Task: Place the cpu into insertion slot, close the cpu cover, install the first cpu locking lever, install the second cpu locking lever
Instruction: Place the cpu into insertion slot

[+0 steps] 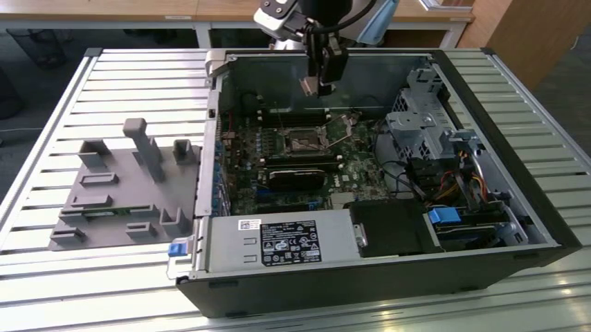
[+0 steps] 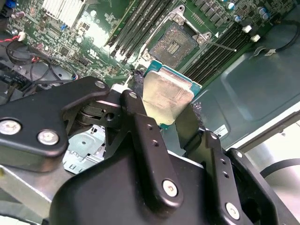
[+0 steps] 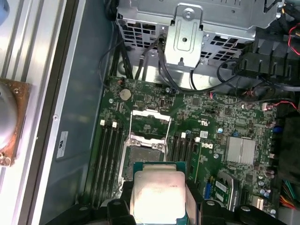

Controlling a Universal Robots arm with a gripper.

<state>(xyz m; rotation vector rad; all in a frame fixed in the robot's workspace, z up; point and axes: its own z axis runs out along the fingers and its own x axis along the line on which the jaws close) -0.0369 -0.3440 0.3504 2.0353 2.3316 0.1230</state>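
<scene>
My gripper [image 1: 314, 84] hangs over the open computer case [image 1: 480, 104], shut on the cpu [image 1: 309, 86], a small square chip with a dull silver top. In both wrist views the cpu [image 2: 166, 96] [image 3: 158, 190] sits between the black fingers [image 2: 140, 126], well above the motherboard. The insertion slot [image 1: 305, 142] [image 2: 174, 43] [image 3: 142, 157] lies open and bare below it. The cpu cover [image 3: 149, 122], a silvery frame, is flipped back beside the slot. A thin locking lever [image 2: 220, 45] sticks out next to the slot.
A grey moulded fixture [image 1: 120, 187] lies on the slatted table at the exterior view's left. Inside the case are a power supply [image 1: 277, 242], a metal drive cage [image 1: 420, 131], cables [image 1: 452, 183] and memory slots [image 3: 108, 159] flanking the socket.
</scene>
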